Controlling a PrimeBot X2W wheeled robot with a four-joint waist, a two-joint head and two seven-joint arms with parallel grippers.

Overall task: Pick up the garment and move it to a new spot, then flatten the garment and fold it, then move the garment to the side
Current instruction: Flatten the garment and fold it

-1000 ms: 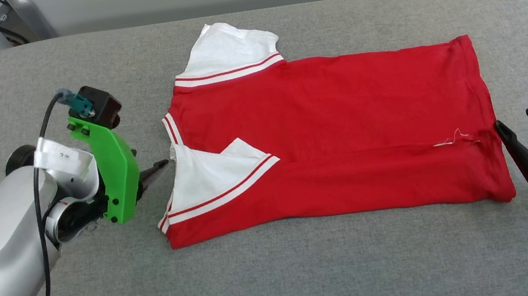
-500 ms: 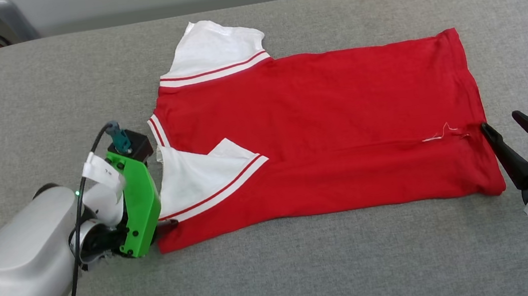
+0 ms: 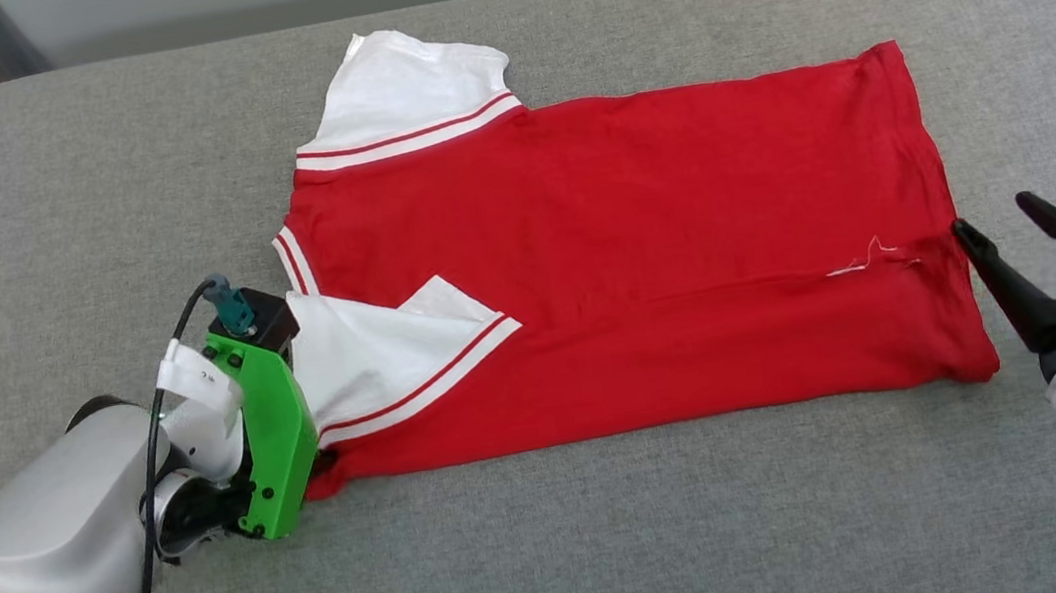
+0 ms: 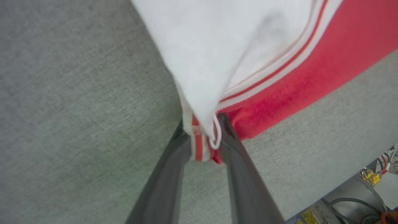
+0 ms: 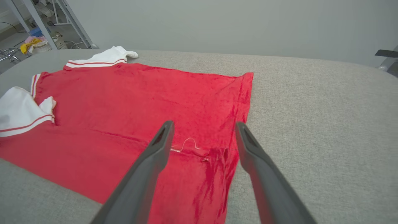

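The red jersey T-shirt (image 3: pixel 634 253) lies flat on the grey bench (image 3: pixel 619 547) with its hem toward the robot's right. The far white sleeve (image 3: pixel 406 85) is spread out on the bench, and the near sleeve (image 3: pixel 384 354) is folded onto the red body. The left gripper (image 4: pixel 202 122) has its fingers clamped on the shirt's near shoulder corner, at the striped trim. The right gripper (image 3: pixel 993 211) is just beside the hem, fingers apart, near a loose white thread (image 3: pixel 871 256).
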